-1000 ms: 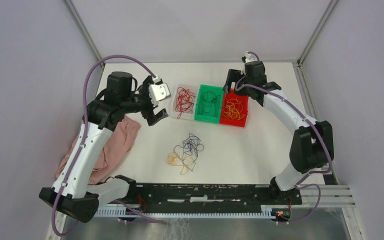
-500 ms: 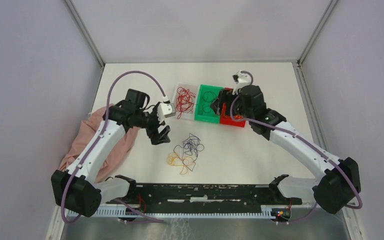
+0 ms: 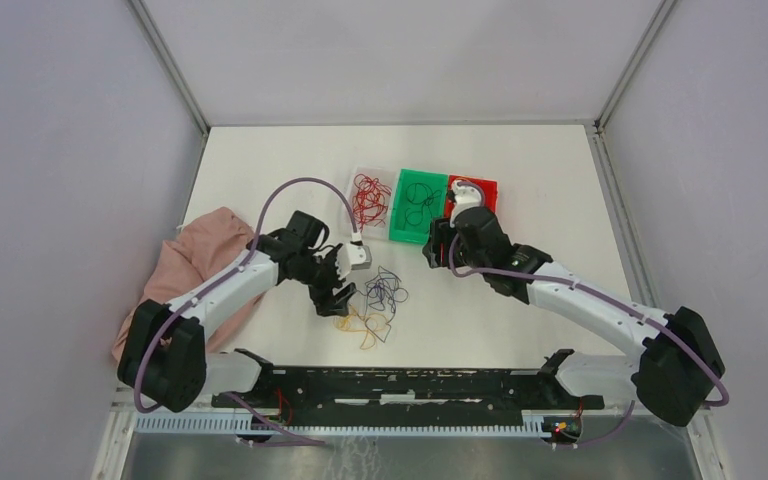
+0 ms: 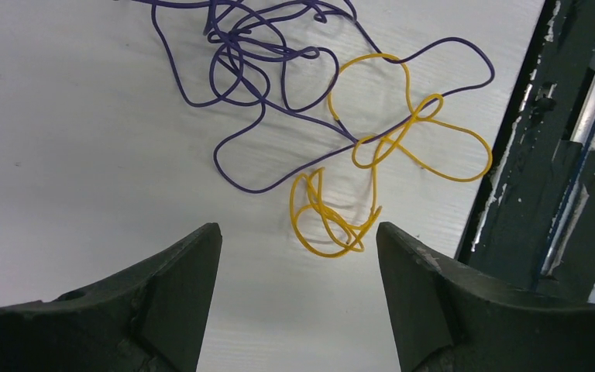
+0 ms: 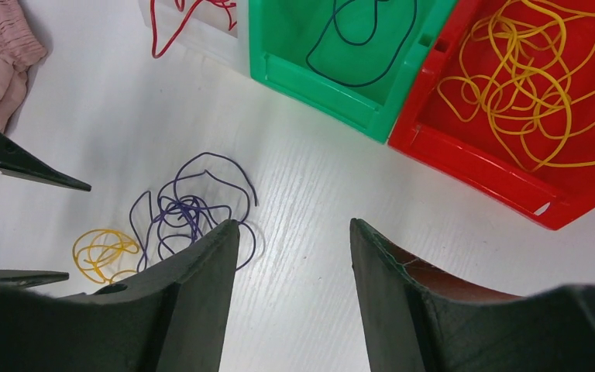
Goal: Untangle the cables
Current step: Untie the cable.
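A tangle of cables lies on the white table: dark blue-purple strands (image 3: 385,288) with yellow strands (image 3: 360,322) looped into their near side. My left gripper (image 3: 335,295) is open and empty, low over the table just left of the tangle. In the left wrist view the yellow coil (image 4: 321,221) lies just past the gripper (image 4: 298,229), with the purple strands (image 4: 236,46) farther off. My right gripper (image 3: 435,245) is open and empty, right of the tangle. The right wrist view shows the purple strands (image 5: 186,213) and yellow strands (image 5: 104,248) left of the gripper (image 5: 294,225).
Three bins stand behind the tangle: a clear tray (image 3: 352,205) with red cables, a green bin (image 3: 397,215) with a dark cable, a red bin (image 3: 487,184) with yellow cables, partly hidden by my right arm. A pink cloth (image 3: 200,260) lies left. A black rail (image 3: 410,385) runs along the near edge.
Both arms swung down and nearer. The left gripper went from beside the clear tray to the tangle's left edge. The right gripper went from over the red bin to in front of the bins.
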{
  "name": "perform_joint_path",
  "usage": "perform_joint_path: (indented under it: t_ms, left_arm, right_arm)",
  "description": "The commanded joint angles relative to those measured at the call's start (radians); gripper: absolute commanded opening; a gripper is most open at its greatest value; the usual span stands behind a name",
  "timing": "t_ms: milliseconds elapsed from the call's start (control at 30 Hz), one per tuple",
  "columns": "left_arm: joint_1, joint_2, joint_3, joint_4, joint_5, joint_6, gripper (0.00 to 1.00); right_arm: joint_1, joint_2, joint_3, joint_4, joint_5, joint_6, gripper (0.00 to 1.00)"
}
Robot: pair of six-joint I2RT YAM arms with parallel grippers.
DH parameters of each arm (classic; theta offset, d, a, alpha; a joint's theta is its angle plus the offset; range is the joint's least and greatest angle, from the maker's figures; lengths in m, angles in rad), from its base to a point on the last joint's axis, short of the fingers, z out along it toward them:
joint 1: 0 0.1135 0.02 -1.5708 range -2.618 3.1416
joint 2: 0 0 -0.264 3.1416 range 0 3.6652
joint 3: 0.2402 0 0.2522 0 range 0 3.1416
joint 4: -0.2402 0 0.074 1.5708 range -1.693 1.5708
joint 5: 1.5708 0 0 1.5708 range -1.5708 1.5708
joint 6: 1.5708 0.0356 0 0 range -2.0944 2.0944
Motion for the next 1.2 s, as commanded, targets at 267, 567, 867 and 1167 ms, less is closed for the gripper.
perform_joint_path:
  t_ms: [267, 567, 867, 1167]
  left_arm:
    - [-0.03, 0.06, -0.035, 0.089, -0.119, -0.021, 0.65]
    - [-0.029, 0.033, -0.053, -0.005, 0.001, 0.033, 0.54]
    - [-0.032, 0.044, -0.009, 0.006, -0.005, 0.027, 0.14]
    - [-0.03, -0.12, 0.284, -0.255, -0.103, 0.105, 0.03]
  right_arm:
    - [0.042, -0.075, 0.02, -0.002, 0.098, -0.007, 0.6]
    - [0.044, -0.08, 0.025, -0.002, 0.103, -0.011, 0.56]
    - [0.044, -0.098, 0.024, -0.017, 0.107, -0.008, 0.48]
    - [0.044, -0.121, 0.031, 0.024, 0.039, -0.015, 0.48]
